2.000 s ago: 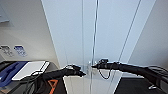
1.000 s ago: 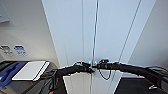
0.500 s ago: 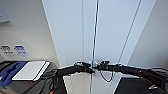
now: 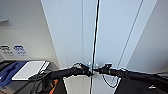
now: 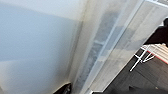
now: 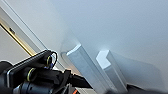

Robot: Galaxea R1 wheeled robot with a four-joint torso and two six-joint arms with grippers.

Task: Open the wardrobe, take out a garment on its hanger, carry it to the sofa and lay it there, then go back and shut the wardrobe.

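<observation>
Fig.: both arms had closed in on the wardrobe (image 4: 75, 37) handles (image 4: 93, 67) at mid-seam; seam showed dark. Left pincer (image 4: 89, 72) & right pincer (image 4: 98, 70): finger state indiscernible. Opening step likely underway.

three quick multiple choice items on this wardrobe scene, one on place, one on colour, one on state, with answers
1. Where do both end effectors meet?
A. at the wardrobe's middle seam
B. at its top edge
C. on the floor

2. What colour are the wardrobe doors?
A. blue
B. white
C. orange

3. How do the doors stand?
A. one swung wide open
B. both removed
C. nearly shut, a thin dark gap at the seam

Answers: 1 A, the left end effector and right end effector flank the handles. 2 B, the wardrobe is plain white. 3 C, a narrow dark line runs down the seam.
</observation>
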